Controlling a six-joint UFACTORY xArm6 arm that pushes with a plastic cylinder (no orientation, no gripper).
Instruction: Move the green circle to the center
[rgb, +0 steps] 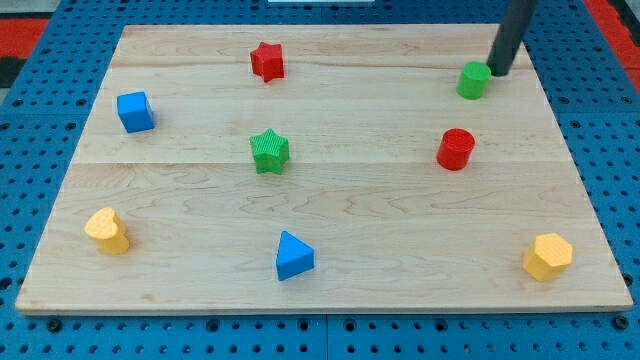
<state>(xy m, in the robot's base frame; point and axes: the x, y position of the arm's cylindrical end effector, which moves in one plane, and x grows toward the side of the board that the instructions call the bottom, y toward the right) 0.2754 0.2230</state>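
no text, label, brand, number or sign can be read anywhere; the blocks' faces are plain; the wooden board bears no markings

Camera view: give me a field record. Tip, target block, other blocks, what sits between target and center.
tip: my tip, at the view's upper right, right beside the green circle's right side; contact cannot be confirmed
target: green circle, near the board's top right, far from center
board: wooden board
nearest_neighbour: red circle, below the target
mid_board: green star, left of center
top: red star
left: blue cube, yellow block
bottom: blue triangle, yellow hexagon
path_to_center: down-left, no block in between
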